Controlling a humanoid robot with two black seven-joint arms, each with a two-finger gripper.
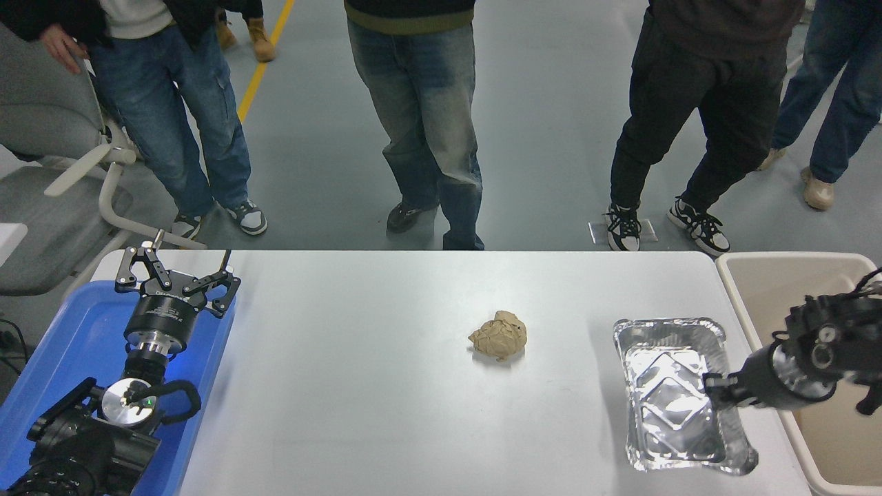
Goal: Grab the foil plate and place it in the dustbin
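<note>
The foil plate (679, 399), a shiny silver rectangular tray with an embossed base, is at the table's right front, long side pointing away from me. My right gripper (716, 391) comes in from the right edge and is shut on the plate's right rim. The plate looks slightly raised off the table. The dustbin (792, 289), a large beige bin with a white rim, stands just right of the table, beside the plate. My left gripper (176, 265) is parked at the lower left, open and empty, above a blue tray (76, 344).
A crumpled tan paper ball (499, 335) lies at the middle of the white table (358, 386). Several people stand along the far side. A grey chair (48, 165) stands at the far left.
</note>
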